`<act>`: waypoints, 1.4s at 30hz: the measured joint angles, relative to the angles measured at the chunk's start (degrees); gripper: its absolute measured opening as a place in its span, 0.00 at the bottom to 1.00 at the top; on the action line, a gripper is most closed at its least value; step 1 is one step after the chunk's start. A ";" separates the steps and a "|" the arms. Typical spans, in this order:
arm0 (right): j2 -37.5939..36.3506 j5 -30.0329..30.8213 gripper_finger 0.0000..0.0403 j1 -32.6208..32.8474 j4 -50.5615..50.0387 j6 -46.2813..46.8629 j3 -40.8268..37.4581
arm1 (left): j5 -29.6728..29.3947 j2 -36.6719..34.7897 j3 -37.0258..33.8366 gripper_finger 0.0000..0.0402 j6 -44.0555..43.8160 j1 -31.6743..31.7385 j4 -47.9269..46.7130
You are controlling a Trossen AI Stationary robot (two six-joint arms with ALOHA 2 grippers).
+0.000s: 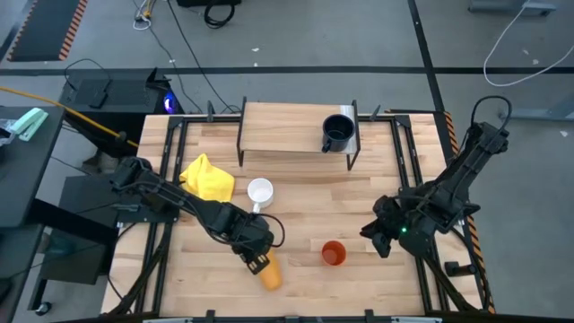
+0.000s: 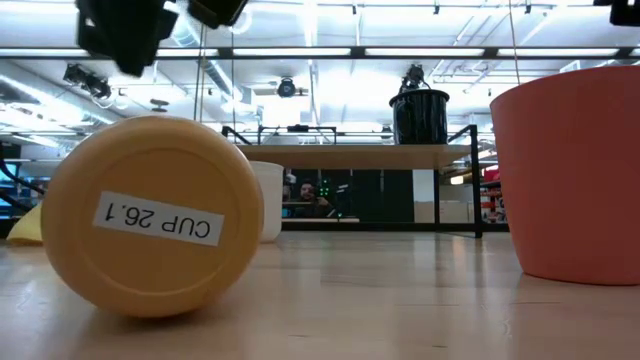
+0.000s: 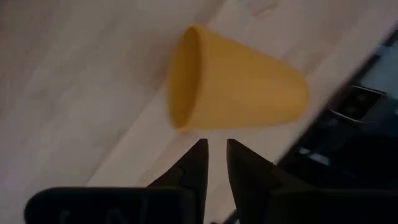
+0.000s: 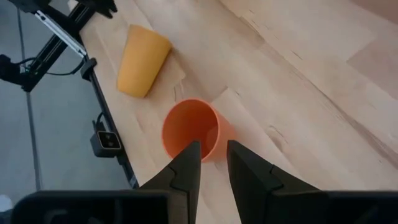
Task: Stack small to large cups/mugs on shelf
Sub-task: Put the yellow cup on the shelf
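Observation:
The yellow-orange cup [image 1: 270, 274] lies on its side near the table's front edge, its labelled bottom [image 2: 150, 215] facing the low camera. My left gripper [image 3: 216, 144] hangs just above its side, fingers a little apart with nothing between them. The smaller orange-red cup [image 4: 191, 129] stands upright, mouth up, to its right. My right gripper [image 4: 212, 146] hovers narrowly open just to that cup's right [image 1: 369, 235], slanting down toward it. The white mug [image 1: 260, 192] stands mid-table. The dark mug [image 1: 338, 132] stands on the shelf [image 1: 282, 127] at its right end.
A crumpled yellow cloth [image 1: 208, 178] lies left of the white mug. The shelf spans the table's far middle, with bare plank left of the dark mug. Black frame rails [image 1: 170, 170] run along both table sides. Bare tabletop lies between the cups and the shelf.

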 joint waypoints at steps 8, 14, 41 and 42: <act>-0.17 -1.83 0.22 0.06 0.02 -0.01 0.00 | 4.42 0.00 0.00 0.06 6.50 3.07 1.19; -0.17 -1.81 0.22 0.03 0.04 -0.49 0.00 | 5.98 -0.07 -3.05 0.01 8.38 6.06 4.86; -0.17 -1.79 0.22 -0.49 0.04 -0.88 0.00 | 11.96 -1.66 -6.03 0.02 15.51 10.44 12.18; -0.17 -1.79 0.22 -0.49 0.04 -0.88 0.00 | 12.21 -1.66 -6.03 0.02 15.52 10.44 12.16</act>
